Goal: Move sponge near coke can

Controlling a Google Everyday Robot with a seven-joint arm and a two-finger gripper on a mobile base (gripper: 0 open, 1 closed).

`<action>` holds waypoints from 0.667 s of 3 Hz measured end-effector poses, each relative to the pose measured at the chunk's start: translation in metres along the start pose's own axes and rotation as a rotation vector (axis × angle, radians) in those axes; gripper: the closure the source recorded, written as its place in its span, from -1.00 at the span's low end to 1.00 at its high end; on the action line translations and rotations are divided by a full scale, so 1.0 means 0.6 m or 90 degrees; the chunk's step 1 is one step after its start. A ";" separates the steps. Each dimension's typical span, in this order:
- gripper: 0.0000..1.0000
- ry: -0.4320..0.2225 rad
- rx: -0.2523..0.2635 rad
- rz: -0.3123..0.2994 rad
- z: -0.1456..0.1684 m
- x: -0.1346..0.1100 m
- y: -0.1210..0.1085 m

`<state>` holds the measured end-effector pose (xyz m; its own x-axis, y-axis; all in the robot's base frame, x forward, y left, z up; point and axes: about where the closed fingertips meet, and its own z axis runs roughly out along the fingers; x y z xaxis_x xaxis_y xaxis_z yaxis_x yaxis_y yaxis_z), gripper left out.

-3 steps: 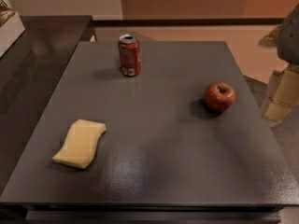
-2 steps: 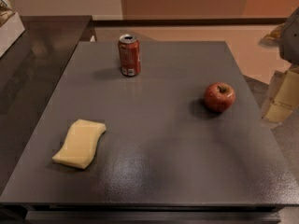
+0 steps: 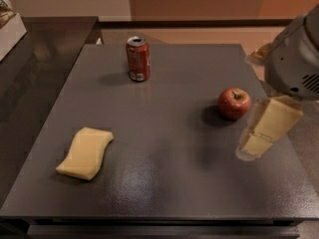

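The hand (image 3: 266,131), fully open, hangs just beside the apple (image 3: 234,103), well apart from the sponge (image 3: 84,153) at the worktop's (image 3: 169,193) front left, so crossing low could bump the apple.

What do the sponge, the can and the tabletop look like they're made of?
Sponge: probably soft foam, matte, wavy-edged. Coke can: painted metal, silvery top. Tabletop: hard, dark, faint glare; material unclear. Gripper hangs at right, near the apple.
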<state>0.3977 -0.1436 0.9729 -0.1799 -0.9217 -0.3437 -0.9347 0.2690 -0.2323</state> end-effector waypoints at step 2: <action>-1.00 -0.067 -0.013 0.000 0.101 -0.094 0.069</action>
<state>0.3878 -0.0638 0.9277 -0.1478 -0.8867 -0.4381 -0.9407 0.2628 -0.2144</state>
